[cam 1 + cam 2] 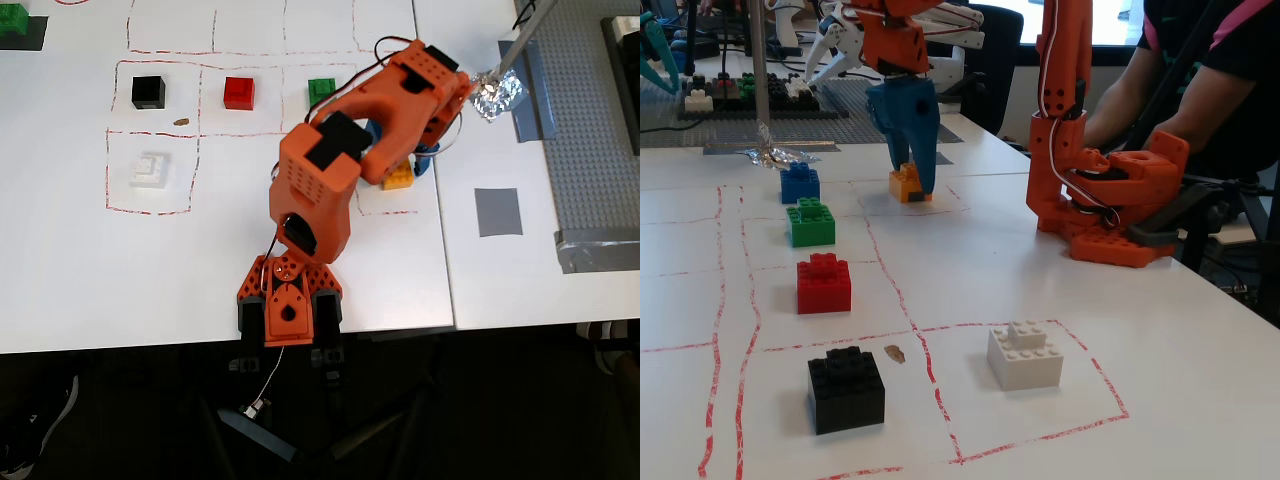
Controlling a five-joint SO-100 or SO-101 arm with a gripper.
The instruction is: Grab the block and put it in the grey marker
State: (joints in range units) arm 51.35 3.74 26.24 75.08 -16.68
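Observation:
The orange-yellow block (pixel 398 181) sits inside a red-dashed square, half hidden under the arm in the overhead view. In the fixed view the block (pixel 902 184) rests on the white table. My blue gripper (pixel 913 180) has come down over it, one finger on each side, the jaws open a little wider than the block. Whether the fingers touch it I cannot tell. In the overhead view the gripper (pixel 412 166) is mostly hidden by the orange wrist. The grey marker (pixel 498 211), a flat square patch, lies bare to the right of the block.
Black (pixel 148 92), red (pixel 239 92) and green (pixel 321 89) bricks form a row, and a white brick (pixel 150 168) lies below. A blue brick (pixel 799 184) stands near the block. Crumpled foil (pixel 497 93) and a studded grey baseplate (pixel 590 140) lie right. A person sits behind the arm's base (pixel 1110 210).

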